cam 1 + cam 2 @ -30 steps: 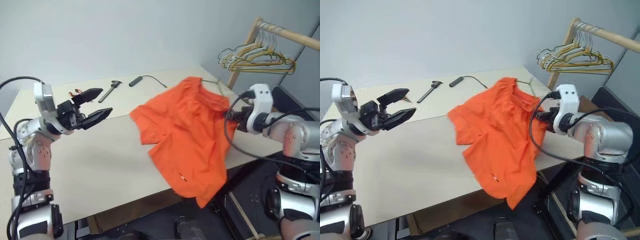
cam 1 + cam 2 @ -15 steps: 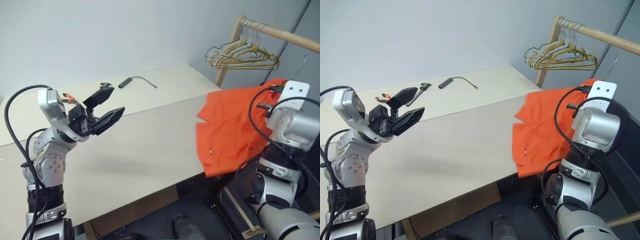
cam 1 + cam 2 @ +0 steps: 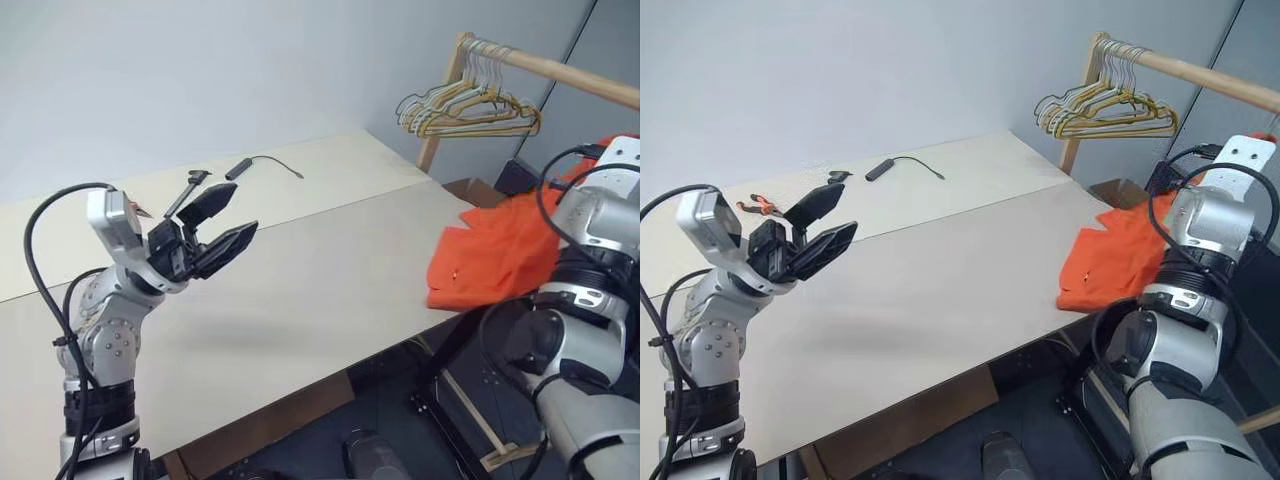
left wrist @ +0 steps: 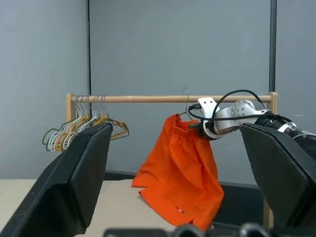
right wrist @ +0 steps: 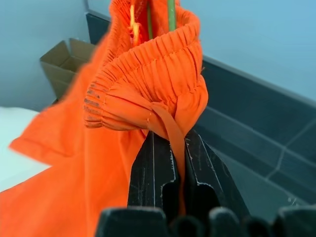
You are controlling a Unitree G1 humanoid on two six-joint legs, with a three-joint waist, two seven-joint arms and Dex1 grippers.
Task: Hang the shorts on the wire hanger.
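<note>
Orange fabric, thin and gathered at its pleated elastic waistband, is pinched between the closed black fingers of the right gripper (image 5: 168,148). The shorts (image 4: 180,175) hang from it in loose folds past the table's (image 3: 330,270) end, just below a wooden rail (image 4: 148,98). Spread wide and empty, the left gripper (image 3: 225,225) is raised above the pale, smooth tabletop.

No readable text, label or number anywhere.
</note>
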